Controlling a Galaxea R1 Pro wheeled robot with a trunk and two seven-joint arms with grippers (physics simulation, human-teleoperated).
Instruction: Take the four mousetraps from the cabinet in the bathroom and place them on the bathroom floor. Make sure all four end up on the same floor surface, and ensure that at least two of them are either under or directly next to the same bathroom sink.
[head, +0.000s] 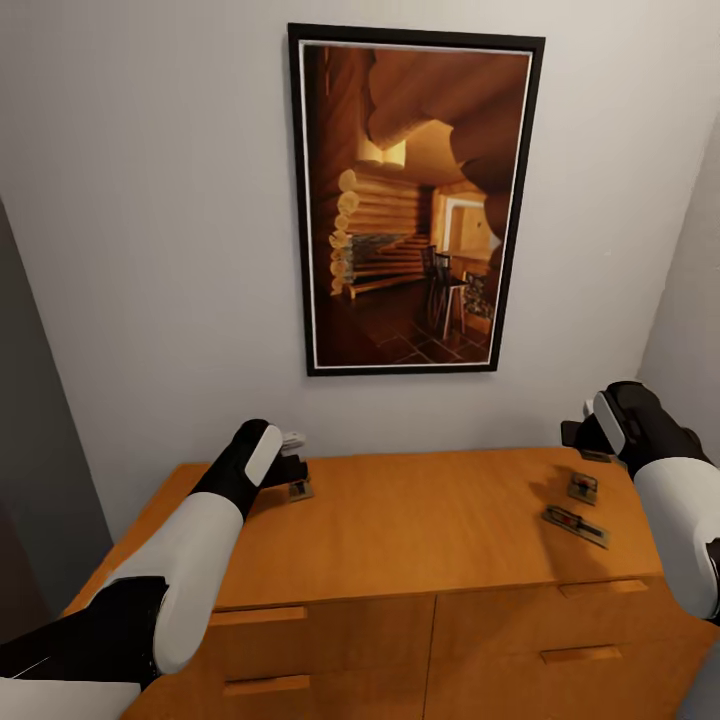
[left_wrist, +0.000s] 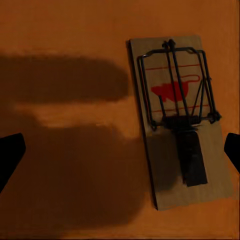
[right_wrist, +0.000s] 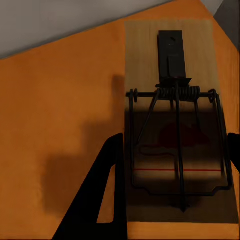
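From my head camera I see the cabinet (head: 420, 530) across the lower frame, under a framed picture (head: 415, 200) on the wall. Four mousetraps lie on its top: one at the left gripper (head: 296, 462), lower left of centre (head: 299, 490); two at the right (head: 583, 487) (head: 575, 525); a fourth partly hidden at the right gripper (head: 580, 432). In the left wrist camera the fingers (left_wrist: 10, 155) stand wide apart, and the mousetrap (left_wrist: 180, 120) lies flat between them — closer to the right-edge one, touching neither. In the right wrist camera the fingers (right_wrist: 97, 200) are apart and straddle a mousetrap (right_wrist: 175, 125) — contact I cannot tell.
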